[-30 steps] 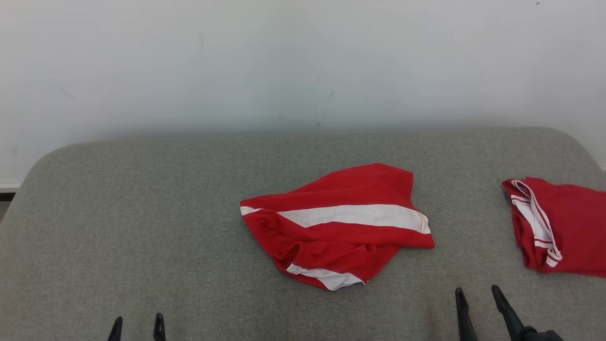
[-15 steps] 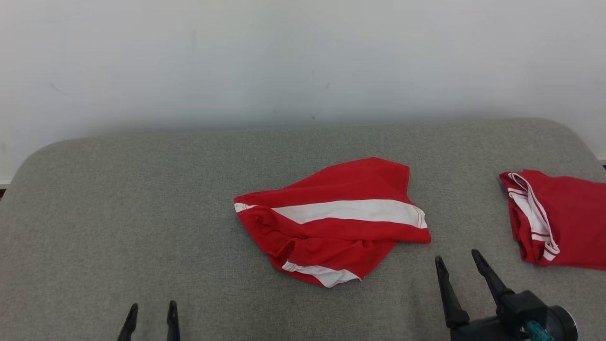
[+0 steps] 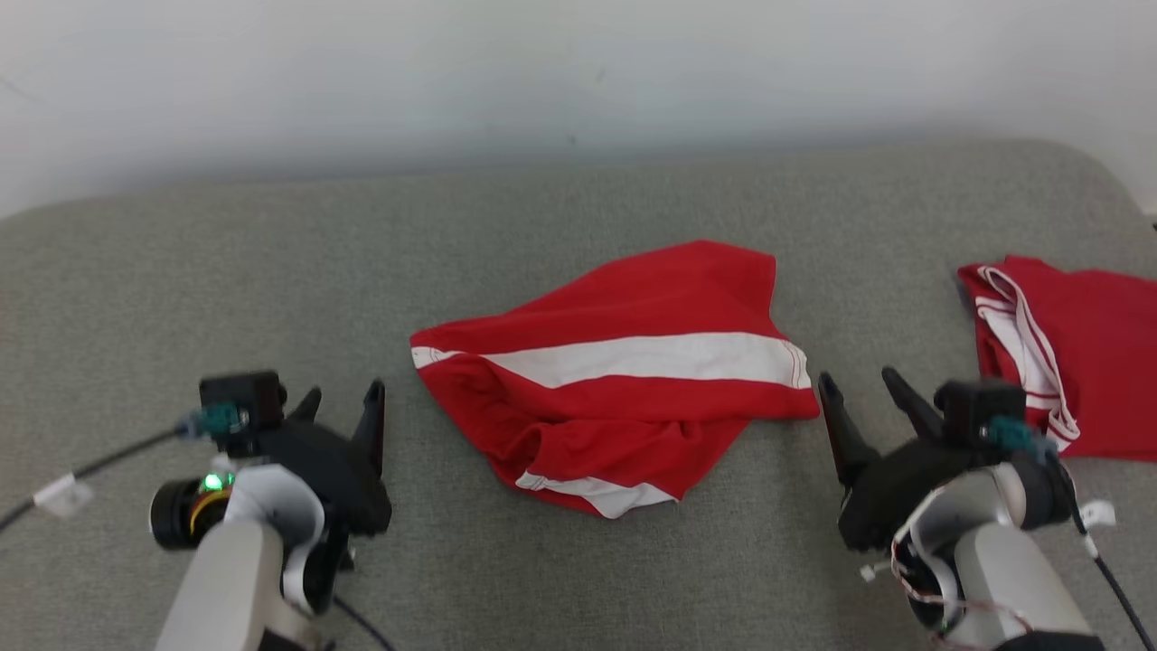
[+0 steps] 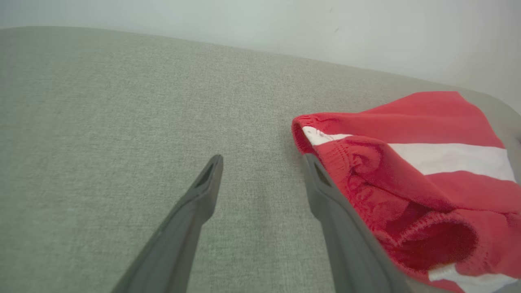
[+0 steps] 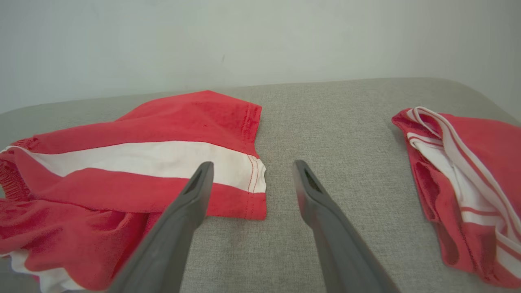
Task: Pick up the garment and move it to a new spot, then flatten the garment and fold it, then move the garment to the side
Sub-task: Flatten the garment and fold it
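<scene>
Both of mine are spread wide and empty, left gripper point(image 3: 343, 395) and right gripper point(image 3: 857, 378) just beside either end of the crumpled red-and-white shorts point(image 3: 624, 398) mid grey cushion point(image 3: 542, 208), another red garment point(image 3: 1094, 344) off right.

Before me stretches a grey padded surface point(image 3: 271, 271) covered in woven fabric, its far corners rounded, its back edge meeting a pale wall point(image 3: 578, 72); the weave looks even and matte. Near its middle rests the red garment point(image 3: 633, 407), crumpled and partly folded over itself; a broad white stripe runs across it, a second white patch shows at its near edge, and its gathered waistband bunches toward my left. Well apart from it, on my far right, a second red garment point(image 3: 1103, 362) with thin white trim lies on the same cloth, running past the edge of my head view.
</scene>
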Controlling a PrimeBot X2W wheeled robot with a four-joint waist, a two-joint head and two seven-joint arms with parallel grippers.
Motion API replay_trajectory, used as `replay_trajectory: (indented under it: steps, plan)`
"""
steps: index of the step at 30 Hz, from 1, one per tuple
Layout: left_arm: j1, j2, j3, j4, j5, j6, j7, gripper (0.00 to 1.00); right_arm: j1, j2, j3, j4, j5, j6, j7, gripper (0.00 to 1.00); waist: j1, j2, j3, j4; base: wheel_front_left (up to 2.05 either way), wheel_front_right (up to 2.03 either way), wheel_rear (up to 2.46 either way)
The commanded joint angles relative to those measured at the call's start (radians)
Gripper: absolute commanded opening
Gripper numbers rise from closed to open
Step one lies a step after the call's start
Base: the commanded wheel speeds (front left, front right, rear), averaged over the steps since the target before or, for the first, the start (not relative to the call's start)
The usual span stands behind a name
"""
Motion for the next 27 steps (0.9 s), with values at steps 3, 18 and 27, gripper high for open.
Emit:
replay_trajectory:
  steps: [3,18,27]
  plan:
    - [-0.107,-0.010,0.012,0.046,-0.057,0.007,0.063,1.00,-0.092,-0.002,-0.002,0.035,0.022,-0.003,0.071,1.00,-0.0002,-0.0001,0.102,-0.040,0.00,0.00,0.00]
    - [-0.263,-0.024,-0.033,0.156,-0.195,0.028,0.235,1.00,-0.225,-0.019,0.043,0.096,0.034,-0.003,0.082,1.00,-0.0002,-0.0001,0.144,-0.048,0.00,0.00,0.00]
    - [-0.265,-0.025,-0.035,0.135,-0.228,0.033,0.238,0.67,-0.230,-0.025,0.052,0.116,0.029,-0.003,0.060,1.00,-0.0002,-0.0001,0.144,-0.048,0.00,0.00,0.00]
